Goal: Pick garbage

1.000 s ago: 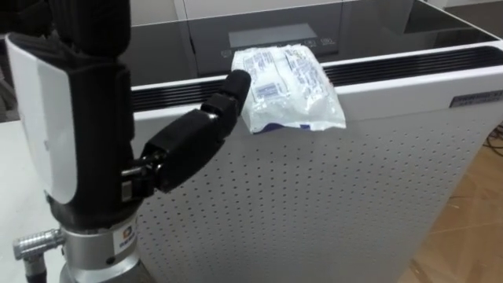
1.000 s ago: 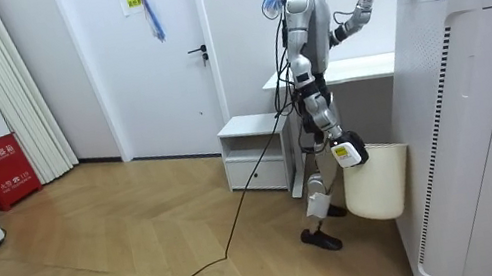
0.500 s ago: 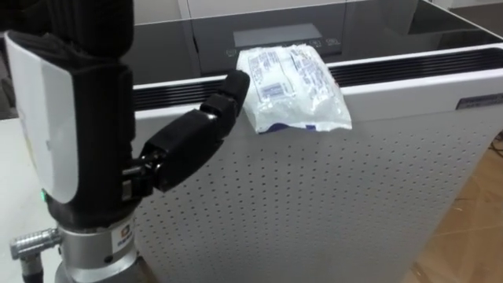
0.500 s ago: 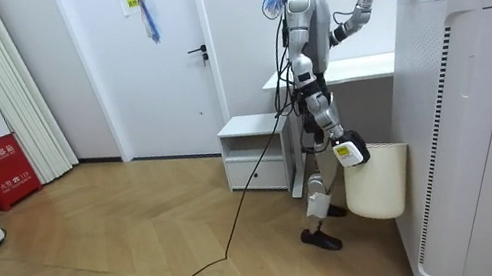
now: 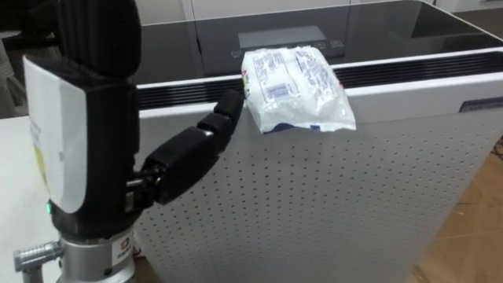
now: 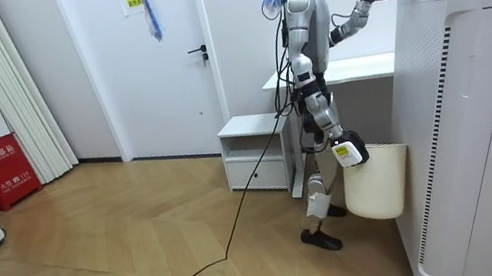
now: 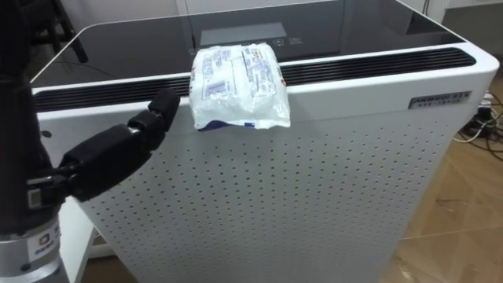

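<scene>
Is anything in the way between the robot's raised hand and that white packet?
No. In the right eye view only a short bare strip of the white machine's top edge separates the left hand from the packet.

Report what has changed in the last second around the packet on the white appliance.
Little. The left hand, raised and open, has tipped slightly toward the packet; its thumb tip now sits a bit lower at the packet's left edge. Nothing was grasped or released. The packet stays on the top front edge of the white appliance; the right hand stays low by the cream bin.
</scene>
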### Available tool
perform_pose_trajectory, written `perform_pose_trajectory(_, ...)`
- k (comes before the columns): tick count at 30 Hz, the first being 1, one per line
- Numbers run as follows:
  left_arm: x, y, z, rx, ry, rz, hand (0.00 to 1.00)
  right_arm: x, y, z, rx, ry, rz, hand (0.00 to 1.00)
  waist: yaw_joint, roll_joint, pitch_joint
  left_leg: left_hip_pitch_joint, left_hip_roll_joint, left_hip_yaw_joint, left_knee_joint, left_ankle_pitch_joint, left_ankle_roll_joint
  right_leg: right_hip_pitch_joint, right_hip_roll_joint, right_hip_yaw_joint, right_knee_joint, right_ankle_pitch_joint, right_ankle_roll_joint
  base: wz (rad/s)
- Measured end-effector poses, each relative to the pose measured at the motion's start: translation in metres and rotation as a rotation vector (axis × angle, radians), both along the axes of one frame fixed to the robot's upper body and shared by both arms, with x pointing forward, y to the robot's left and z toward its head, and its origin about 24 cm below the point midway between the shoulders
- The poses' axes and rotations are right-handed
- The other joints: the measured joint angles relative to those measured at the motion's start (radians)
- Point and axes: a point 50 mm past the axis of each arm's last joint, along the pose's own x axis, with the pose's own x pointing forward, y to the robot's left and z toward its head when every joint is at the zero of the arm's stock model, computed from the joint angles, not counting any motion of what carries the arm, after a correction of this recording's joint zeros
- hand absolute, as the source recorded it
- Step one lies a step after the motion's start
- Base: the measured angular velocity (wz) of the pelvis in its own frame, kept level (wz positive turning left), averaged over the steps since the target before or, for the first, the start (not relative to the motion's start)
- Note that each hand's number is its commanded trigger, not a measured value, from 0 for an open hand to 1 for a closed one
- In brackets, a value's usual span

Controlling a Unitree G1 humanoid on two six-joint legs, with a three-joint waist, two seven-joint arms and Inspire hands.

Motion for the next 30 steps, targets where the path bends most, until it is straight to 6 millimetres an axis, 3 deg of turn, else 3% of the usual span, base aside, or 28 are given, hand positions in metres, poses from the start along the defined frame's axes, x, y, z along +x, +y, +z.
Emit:
perform_pose_trajectory(13, 0.009, 0.001, -0.021, 0.121, 0.129, 0.026, 0.00, 0.000, 0.000, 0.000, -0.001, 0.004, 0.000, 1.00, -0.002, -0.004, 0.0027, -0.001, 0.000, 0.004, 0.000, 0.000, 0.000, -0.001, 0.000, 0.000, 0.003, 0.000, 0.000, 0.00)
perform_pose_trajectory(30, 0.009, -0.003, -0.026, 0.186, 0.170, -0.003, 0.00, 0.003, 0.000, 0.000, 0.002, -0.005, 0.005, 1.00, -0.017, -0.001, 0.0044, -0.001, 0.000, 0.004, -0.002, 0.000, 0.000, -0.001, 0.000, -0.002, 0.002, 0.000, 0.000, 0.00)
